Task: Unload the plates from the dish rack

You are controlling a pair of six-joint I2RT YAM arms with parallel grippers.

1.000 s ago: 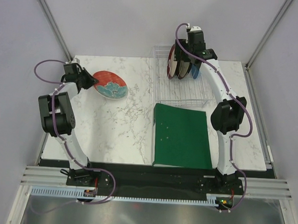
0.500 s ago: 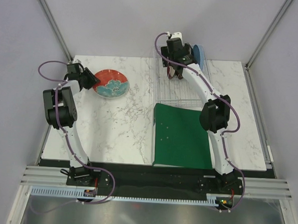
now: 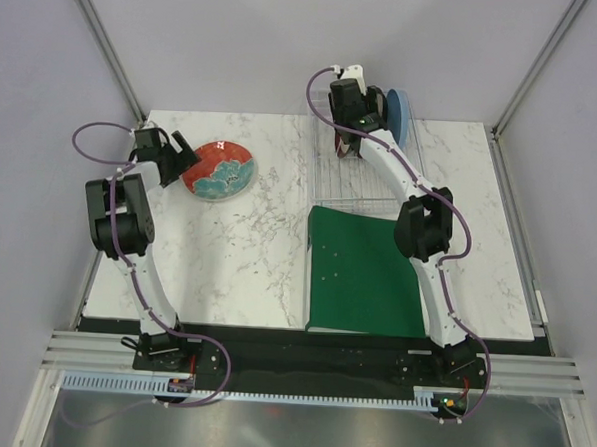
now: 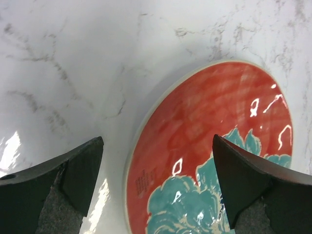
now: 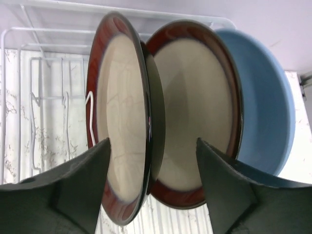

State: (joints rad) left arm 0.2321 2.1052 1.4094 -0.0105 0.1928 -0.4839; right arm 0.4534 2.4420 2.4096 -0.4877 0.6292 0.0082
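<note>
On the white marble table (image 3: 267,252), between plain grey walls (image 3: 238,40), we judge one plate unloaded: the red teal-flowered plate (image 3: 219,171) lies flat under our wide-open left gripper (image 4: 157,141). In the clear dish rack (image 3: 346,186), two dark-red-rimmed cream plates (image 5: 122,112) and a light blue plate (image 5: 263,97) stand upright; our right gripper (image 5: 153,142), jaws apart at the red rims, must next pinch one alone.

Robot lab cell: plain grey walls (image 3: 238,40), aluminium rails (image 3: 536,374), marble-look tabletop (image 3: 247,241).

Red floral plate (image 3: 219,170) lies near the tabletop's (image 3: 267,252) far-left corner. Red-rimmed plates (image 5: 122,122) and blue plate (image 5: 265,112) stand in the dish rack (image 3: 346,181).
</note>
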